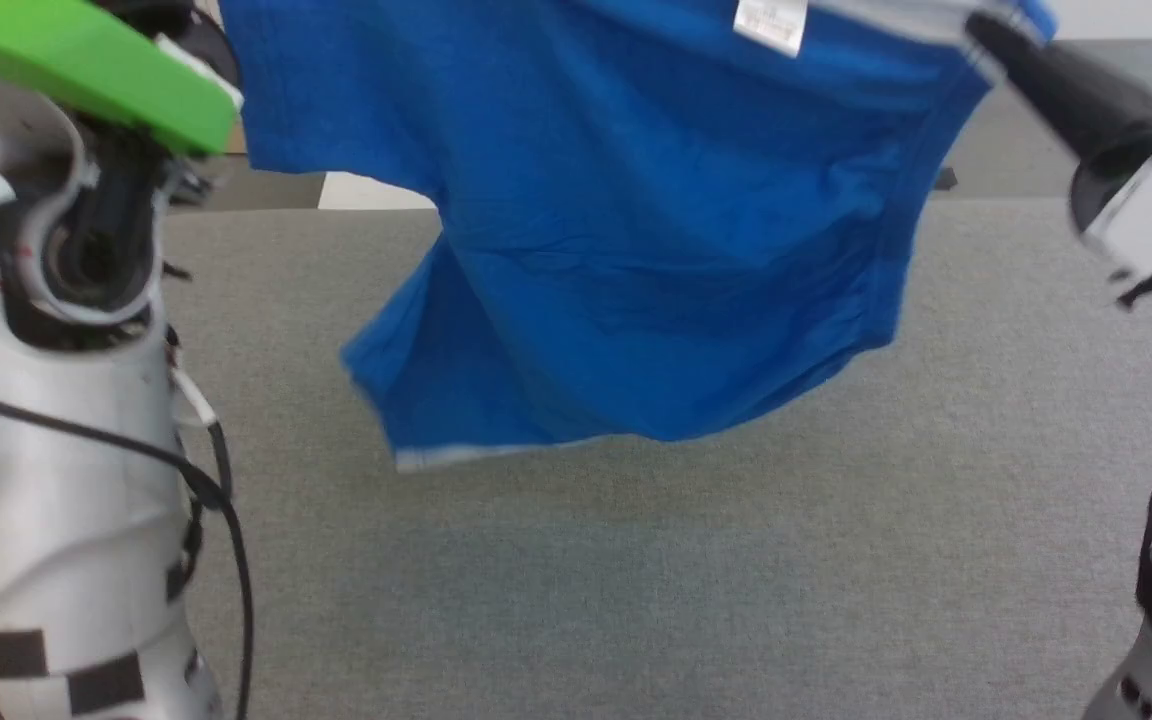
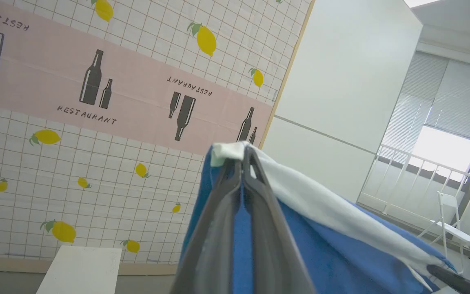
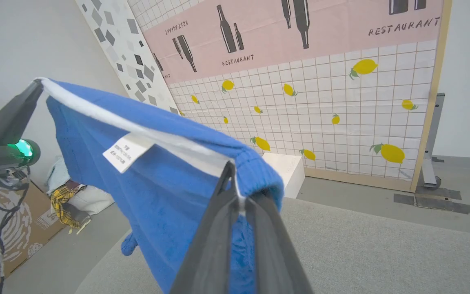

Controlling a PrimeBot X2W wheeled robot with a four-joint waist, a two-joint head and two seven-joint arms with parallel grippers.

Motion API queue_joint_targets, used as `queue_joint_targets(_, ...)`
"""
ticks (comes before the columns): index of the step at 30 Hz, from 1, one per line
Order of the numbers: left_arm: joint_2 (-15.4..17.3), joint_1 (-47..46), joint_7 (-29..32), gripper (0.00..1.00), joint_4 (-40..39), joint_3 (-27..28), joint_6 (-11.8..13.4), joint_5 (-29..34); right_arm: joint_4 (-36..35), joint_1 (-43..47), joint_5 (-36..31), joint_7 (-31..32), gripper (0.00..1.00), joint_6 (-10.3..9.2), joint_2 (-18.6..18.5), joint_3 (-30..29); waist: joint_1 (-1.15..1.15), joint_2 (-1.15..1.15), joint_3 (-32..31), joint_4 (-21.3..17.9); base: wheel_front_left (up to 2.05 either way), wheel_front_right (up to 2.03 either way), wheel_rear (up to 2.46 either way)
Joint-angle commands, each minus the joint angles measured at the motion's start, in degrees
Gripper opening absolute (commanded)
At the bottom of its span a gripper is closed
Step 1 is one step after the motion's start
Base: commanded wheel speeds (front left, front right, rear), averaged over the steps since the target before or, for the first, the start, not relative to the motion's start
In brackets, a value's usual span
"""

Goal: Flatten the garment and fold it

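A bright blue garment [image 1: 636, 250] hangs in the air, stretched by its top edge between the robot's two claws. Its long axis runs from left to right across the head view.

The left claw [image 2: 242, 157] is clamped on one end of that edge. Its two dark fingers are pressed together, with blue cloth and a tuft of the white band [image 2: 320, 200] pinched at the tips. The right claw [image 3: 235, 179] is clamped on the other end in the same way, with the bunched edge folded over its fingertips. A small white label [image 3: 127, 152] dangles from the band between them, nearer the right claw.

From this taut line the cloth drops straight down in one rumpled sheet. It falls lower on the robot's left, where a strip of white hem [image 1: 446, 457] shows. Below lies the grey cloth-covered bench [image 1: 636, 600]. The garment appears to hang clear of it (the gap itself is hard to read from above).

The fabric lies below and between both claws, so neither arm is nearer. Flattening likely depends on lowering both claws together, keeping the top edge tight, so that the hem meets the bench first.
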Motion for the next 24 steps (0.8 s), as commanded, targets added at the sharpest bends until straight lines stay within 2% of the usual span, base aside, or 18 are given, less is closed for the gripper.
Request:
queue_joint_targets(1, 1.0, -1.9, 0.7, 0.00, 0.8, 0.4, 0.8, 0.3, 1.0, -2.1, 0.8, 1.4, 0.00, -0.09, 0.2, -1.1, 0.00, 0.00, 1.1, -0.4, 0.00, 0.00, 0.00)
queue_joint_targets(5, 2.8, -6.3, 3.4, 0.00, 4.7, 0.3, 2.0, 1.0, 5.7, -8.7, 1.9, 5.3, 0.00, -0.09, 0.5, -3.6, 0.00, 0.00, 4.4, -1.0, 0.00, 0.00, 0.00)
queue_joint_targets(9, 4.8, -11.3, 4.5, 0.00, 9.2, -0.8, 2.5, 3.2, 11.7, -15.8, 0.4, 5.6, 0.00, -0.09, 0.6, -3.4, 0.00, 0.00, 9.3, -1.4, 0.00, 0.00, 0.00)
queue_joint_targets(13, 7.9, -19.0, 3.3, 0.00, 15.0, -1.9, 2.3, 7.2, 17.6, -24.8, -4.7, 1.2, 0.00, -0.09, 0.6, -0.2, 0.00, 0.00, 16.3, -2.1, 0.00, 0.00, 0.00)
queue_joint_targets(16, 8.9, -23.2, 1.3, 0.00, 18.1, -2.0, 2.3, 8.8, 20.6, -30.0, -8.4, -3.8, 0.00, -0.09, 0.6, 1.9, 0.00, 0.00, 19.6, -2.4, 0.00, 0.00, 0.00)
queue_joint_targets(21, 9.4, -27.9, -3.1, 0.00, 23.1, -1.9, 2.0, 10.3, 25.1, -36.3, -15.6, -12.5, 0.00, -0.09, 0.6, 4.8, 0.00, 0.00, 24.0, -2.5, 0.00, 0.00, 0.00)
queue_joint_targets(24, 8.7, -27.9, -4.9, 0.00, 25.4, -2.2, 1.0, 9.9, 26.8, -36.8, -16.8, -15.5, 0.00, -0.09, 0.6, 5.6, 0.00, 0.00, 25.6, -2.0, 0.00, 0.00, 0.00)
